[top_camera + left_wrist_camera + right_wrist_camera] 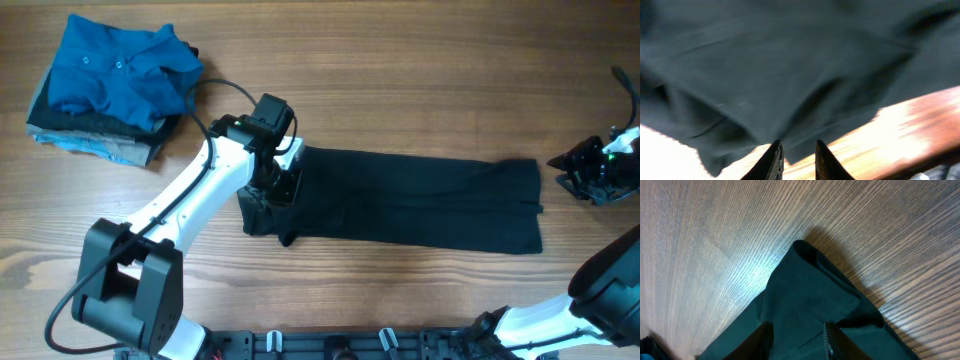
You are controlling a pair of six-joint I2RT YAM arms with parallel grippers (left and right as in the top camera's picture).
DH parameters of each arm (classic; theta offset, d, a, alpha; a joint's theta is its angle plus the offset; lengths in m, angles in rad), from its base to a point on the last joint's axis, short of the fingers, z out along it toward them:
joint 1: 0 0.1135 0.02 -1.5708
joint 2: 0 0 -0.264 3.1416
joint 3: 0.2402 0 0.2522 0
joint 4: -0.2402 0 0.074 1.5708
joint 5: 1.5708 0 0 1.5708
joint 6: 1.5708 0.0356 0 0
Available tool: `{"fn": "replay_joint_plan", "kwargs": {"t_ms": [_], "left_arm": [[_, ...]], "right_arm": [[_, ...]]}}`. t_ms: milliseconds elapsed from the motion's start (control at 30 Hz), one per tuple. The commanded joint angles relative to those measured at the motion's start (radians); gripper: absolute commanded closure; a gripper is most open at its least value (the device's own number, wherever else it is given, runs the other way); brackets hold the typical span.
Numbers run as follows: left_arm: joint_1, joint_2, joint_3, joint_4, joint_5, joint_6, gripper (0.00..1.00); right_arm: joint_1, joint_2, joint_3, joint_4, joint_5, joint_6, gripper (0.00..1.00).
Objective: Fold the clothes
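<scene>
Overhead first: black polo shirt (420, 200) lies across the middle of the table (400, 80) as one long, narrow band, sleeves out of sight, so the lengthwise folding looks done and the end-to-end fold remains. The left gripper (283, 180) moves above the band's left end, probably the end to be carried over. The right gripper (580, 175) waits just off the right end, clear of the cloth. A blue polo (115, 65) tops a pile in the far left corner, well apart.

Left wrist now: the fingertips (774, 159) stand slightly parted with bright wood showing between them and the shirt's rumpled edge lying just ahead. Nothing is pinched.

Right wrist: the fingers (762, 339) are spread and empty, pointed at the shirt's folded corner (810, 295), apparently lined up to pin or lift that end when needed.
</scene>
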Motion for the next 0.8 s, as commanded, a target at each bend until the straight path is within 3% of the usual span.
{"fn": "replay_joint_plan", "kwargs": {"t_ms": [0, 467, 633, 667, 767], "left_arm": [[0.032, 0.019, -0.073, 0.005, -0.063, -0.005, 0.71], [0.056, 0.039, -0.138, 0.164, -0.031, -0.005, 0.74], [0.056, 0.041, -0.154, 0.191, -0.035, -0.005, 0.7], [0.056, 0.042, -0.16, 0.194, -0.035, -0.005, 0.71], [0.056, 0.041, -0.164, 0.193, -0.003, -0.005, 0.96]], "right_arm": [[0.006, -0.013, 0.018, -0.001, 0.007, -0.002, 0.63], [0.006, -0.013, 0.018, -0.001, 0.007, 0.0, 0.63], [0.006, -0.013, 0.018, -0.001, 0.006, 0.0, 0.63], [0.006, -0.013, 0.018, 0.0, 0.007, 0.001, 0.63], [0.006, -0.013, 0.018, 0.0, 0.006, 0.001, 0.63]]}}
